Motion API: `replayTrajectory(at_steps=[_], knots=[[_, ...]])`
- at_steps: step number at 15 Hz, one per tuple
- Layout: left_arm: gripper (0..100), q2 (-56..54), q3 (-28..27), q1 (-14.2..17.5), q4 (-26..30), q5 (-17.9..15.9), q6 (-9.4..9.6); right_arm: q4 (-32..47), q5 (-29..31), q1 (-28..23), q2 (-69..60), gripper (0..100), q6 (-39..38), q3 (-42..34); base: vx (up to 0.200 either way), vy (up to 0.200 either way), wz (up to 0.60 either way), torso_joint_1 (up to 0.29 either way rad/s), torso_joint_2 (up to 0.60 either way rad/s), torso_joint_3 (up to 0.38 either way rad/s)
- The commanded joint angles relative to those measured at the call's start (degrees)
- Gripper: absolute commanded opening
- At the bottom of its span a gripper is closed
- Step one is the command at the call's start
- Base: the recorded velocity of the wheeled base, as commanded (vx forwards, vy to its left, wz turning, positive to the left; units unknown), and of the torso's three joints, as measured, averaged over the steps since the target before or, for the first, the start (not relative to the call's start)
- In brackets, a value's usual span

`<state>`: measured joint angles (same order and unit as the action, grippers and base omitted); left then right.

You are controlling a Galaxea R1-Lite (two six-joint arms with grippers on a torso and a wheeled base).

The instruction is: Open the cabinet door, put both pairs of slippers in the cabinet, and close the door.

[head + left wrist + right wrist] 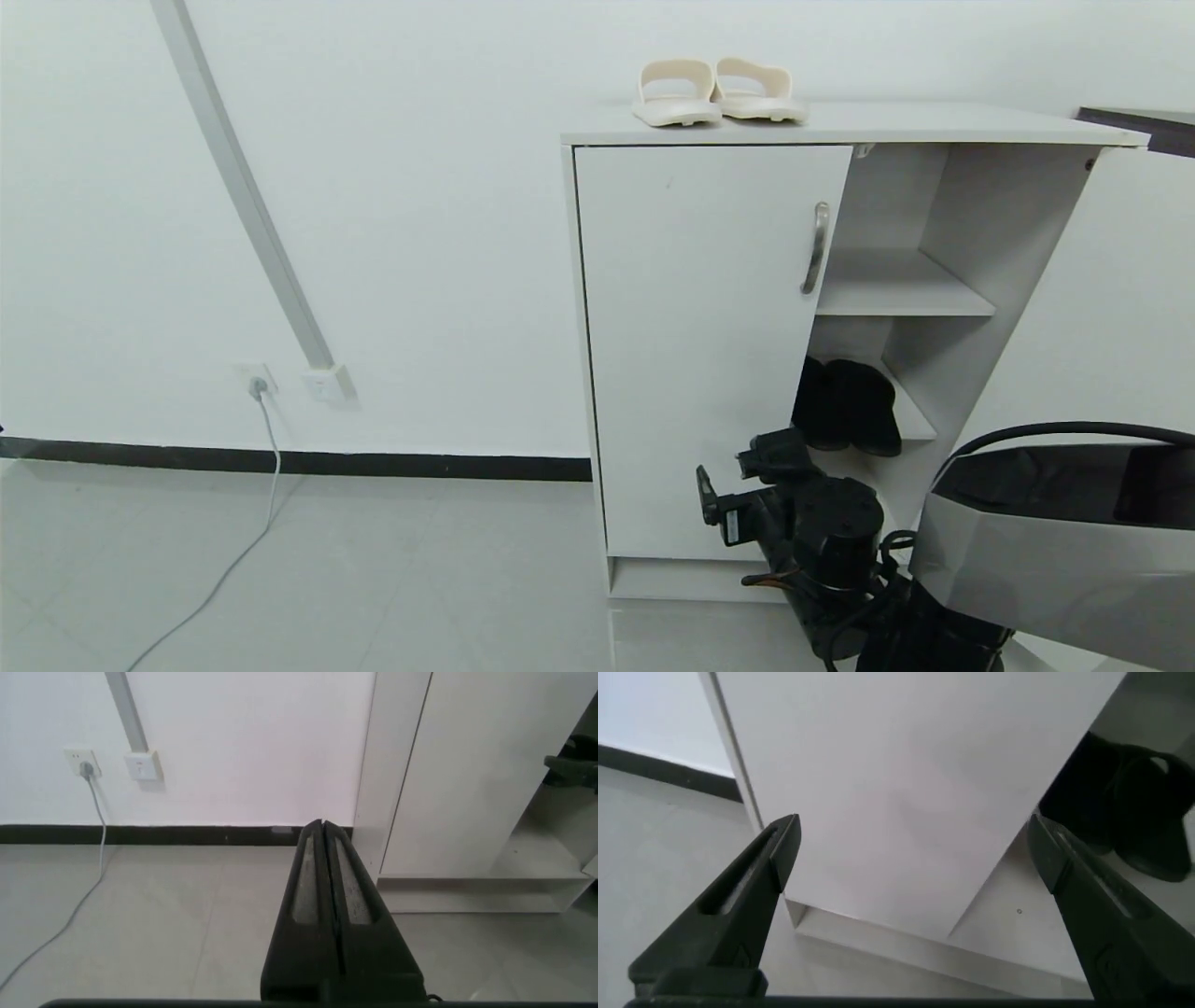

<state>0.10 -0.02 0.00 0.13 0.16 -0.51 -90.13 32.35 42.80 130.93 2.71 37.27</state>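
**Slippers: one pair inside, one pair on top**

Cream slippers (719, 93) sit side by side, touching, on top of the cabinet (934, 121), at the upper middle of the head view. Black slippers (850, 406) rest on a lower shelf (920, 425) inside, seen through the open right half. The open door (1111, 299) fills the right edge of the frame. The other door (700, 355), with its metal handle (819, 247), is shut.

Your right gripper (742, 478) hangs low in the frame, just in front of the shut door, jaws spread wide with nothing between them. Your left gripper (322, 835) has its fingers pressed together on nothing, facing the floor (187, 924) and wall (243, 747) beside the cabinet.

Expect the cream pair to be light, soft and springy, perhaps a little slick. The arched strap (674, 77) looks like the best hold. Pinch across it, or pinch the two inner edges where they touch to lift both at once. Squeeze gently, because a light slipper may tip or slide off the top.
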Motion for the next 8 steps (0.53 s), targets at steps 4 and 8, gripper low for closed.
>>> replayTrajectory(at_steps=[4,8], knots=[[0,-0.01,0.02,0.0,0.13,0.02,-0.02,0.12,0.08,0.09,0.21,100,0.02,0.0,0.0,0.0,0.0,0.035,-0.36,-0.358],[0,-0.01,0.02,0.0,0.13,0.02,0.07,0.12,0.17,0.0,-0.15,100,0.02,-0.09,0.0,0.0,0.0,0.091,-0.49,-0.354]])
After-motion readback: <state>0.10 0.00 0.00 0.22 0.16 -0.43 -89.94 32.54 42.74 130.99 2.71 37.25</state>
